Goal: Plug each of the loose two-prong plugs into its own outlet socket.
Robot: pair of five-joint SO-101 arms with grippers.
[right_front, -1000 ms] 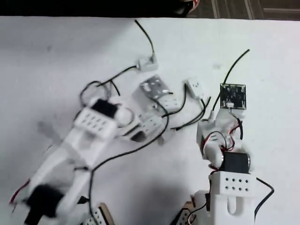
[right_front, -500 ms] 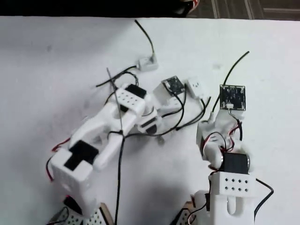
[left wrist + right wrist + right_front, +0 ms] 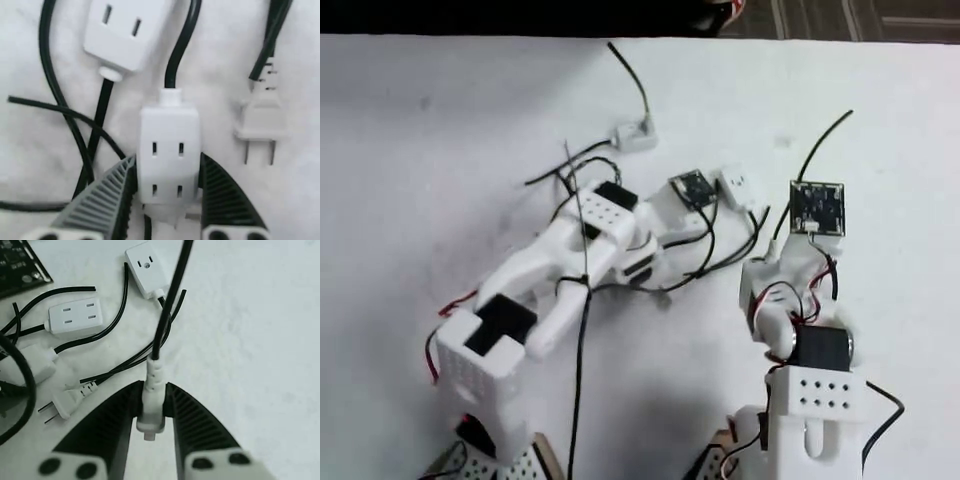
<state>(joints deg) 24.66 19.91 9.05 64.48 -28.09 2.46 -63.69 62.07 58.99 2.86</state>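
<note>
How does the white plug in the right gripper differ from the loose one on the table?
The white plug on a black cord is clamped between the jaws of the right gripper; the loose white two-prong plug lies flat on the white table. The loose plug's two prongs show; the held plug's cannot be made out. Both have white bodies and black cords.

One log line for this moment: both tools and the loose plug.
left tool: shut on outlet | right tool: shut on plug | loose plug: lying beside outlet, apart
</note>
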